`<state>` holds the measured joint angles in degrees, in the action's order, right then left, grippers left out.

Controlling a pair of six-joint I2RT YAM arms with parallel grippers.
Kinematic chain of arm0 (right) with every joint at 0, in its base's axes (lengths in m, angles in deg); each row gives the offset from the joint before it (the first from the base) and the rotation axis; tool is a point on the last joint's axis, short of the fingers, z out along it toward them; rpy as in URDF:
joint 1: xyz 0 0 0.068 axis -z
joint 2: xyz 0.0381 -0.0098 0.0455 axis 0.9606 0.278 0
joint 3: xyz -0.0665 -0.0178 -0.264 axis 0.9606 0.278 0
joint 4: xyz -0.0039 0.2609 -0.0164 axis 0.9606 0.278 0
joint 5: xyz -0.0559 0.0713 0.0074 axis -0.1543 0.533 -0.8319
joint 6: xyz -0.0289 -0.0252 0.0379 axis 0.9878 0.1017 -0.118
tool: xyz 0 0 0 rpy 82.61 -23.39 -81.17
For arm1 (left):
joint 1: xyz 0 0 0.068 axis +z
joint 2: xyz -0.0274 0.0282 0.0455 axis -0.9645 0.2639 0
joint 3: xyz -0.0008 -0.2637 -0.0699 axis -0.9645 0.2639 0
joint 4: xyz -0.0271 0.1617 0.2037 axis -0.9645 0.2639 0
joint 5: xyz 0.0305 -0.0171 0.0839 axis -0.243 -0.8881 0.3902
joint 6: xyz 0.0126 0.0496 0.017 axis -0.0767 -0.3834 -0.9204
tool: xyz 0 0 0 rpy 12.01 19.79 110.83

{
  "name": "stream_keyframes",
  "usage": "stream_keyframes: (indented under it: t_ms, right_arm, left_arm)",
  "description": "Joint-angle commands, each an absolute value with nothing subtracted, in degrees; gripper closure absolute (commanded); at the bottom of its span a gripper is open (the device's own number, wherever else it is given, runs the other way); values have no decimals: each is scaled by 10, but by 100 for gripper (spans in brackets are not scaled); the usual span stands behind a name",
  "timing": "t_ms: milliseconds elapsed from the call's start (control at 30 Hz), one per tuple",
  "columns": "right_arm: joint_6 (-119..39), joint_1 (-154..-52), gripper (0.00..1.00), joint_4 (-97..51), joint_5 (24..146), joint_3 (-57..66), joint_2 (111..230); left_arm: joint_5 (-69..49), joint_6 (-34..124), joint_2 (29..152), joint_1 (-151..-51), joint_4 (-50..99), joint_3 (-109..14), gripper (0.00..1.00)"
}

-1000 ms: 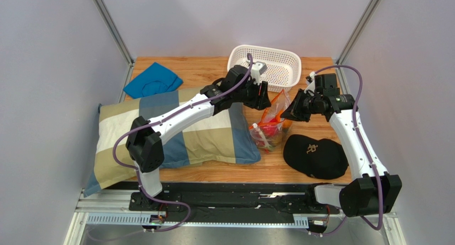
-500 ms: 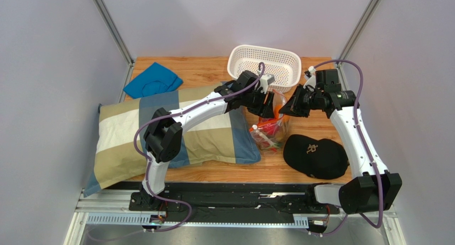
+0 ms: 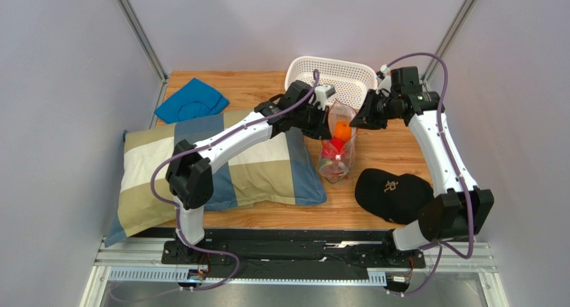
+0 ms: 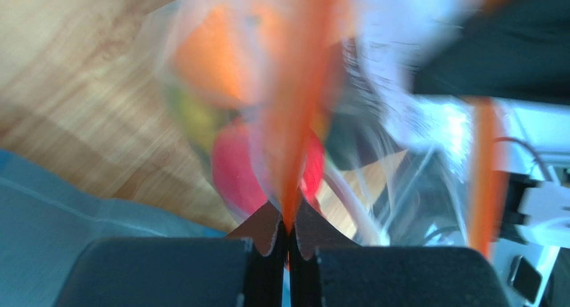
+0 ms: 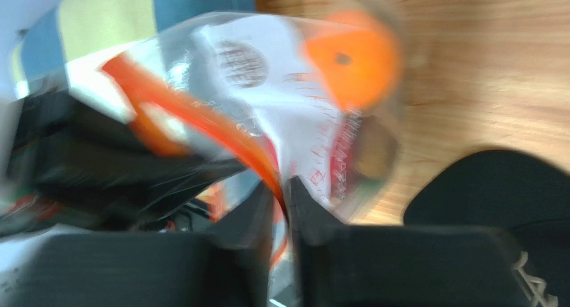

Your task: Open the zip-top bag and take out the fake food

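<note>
Two pinches hold the bag (image 3: 336, 161) by its mouth, one from each arm. My left gripper (image 4: 289, 232) has its jaws pressed together on the orange-red zip strip (image 4: 294, 120), which rises straight out of the fingertips in the left wrist view. My right gripper (image 5: 281, 195) is clamped the same way on the opposite lip, with a band of that orange-red edge running into its fingertips and clear film bunched around them. Both wrist views are blurred, so I can't make out how far the mouth is parted.

From overhead, the bag hangs stretched between the two grippers, mouth toward the white basket (image 3: 295, 71) and lower end toward me. It sits over the wooden table (image 3: 391, 153), between the corner of the checked pillow (image 3: 221, 161) and the black cap (image 3: 395, 197). I cannot tell whether its bottom touches the wood.

All the toy food (image 3: 332, 149) I can see is inside the bag. An orange (image 3: 342, 130) lies nearest the mouth, a red piece sits below it, and greenish pieces (image 3: 328, 168) sit at the lower end. In the right wrist view the orange presses against the film.

A blue cloth (image 3: 192, 100) lies at the far left of the table, well apart from the bag.
</note>
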<state>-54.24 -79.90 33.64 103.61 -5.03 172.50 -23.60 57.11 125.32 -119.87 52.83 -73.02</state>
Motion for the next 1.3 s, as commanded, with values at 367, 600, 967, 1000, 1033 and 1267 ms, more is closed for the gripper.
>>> stream_keyframes:
  t_ms: [367, 600, 967, 1000, 1033, 1267]
  right_arm:
    - [-568, -870, 41, 547, 887, -270, 1751]
    - [-593, -920, 83, 478, 885, -167, 1722]
    - [-559, -921, 51, 364, 916, -76, 1803]
    - [-557, -921, 46, 358, 919, -70, 1803]
    - [-556, -921, 37, 352, 919, -54, 1802]
    - [-582, -930, 27, 266, 935, 32, 1811]
  left_arm:
    - [-256, 715, 1223, -1186, 481, -718, 100]
    - [-265, 724, 1242, -1186, 472, -730, 100]
    - [-270, 721, 1243, -1186, 466, -716, 100]
    - [-269, 719, 1244, -1186, 468, -716, 100]
    - [-268, 717, 1244, -1186, 470, -715, 100]
    - [-257, 703, 1249, -1186, 474, -697, 100]
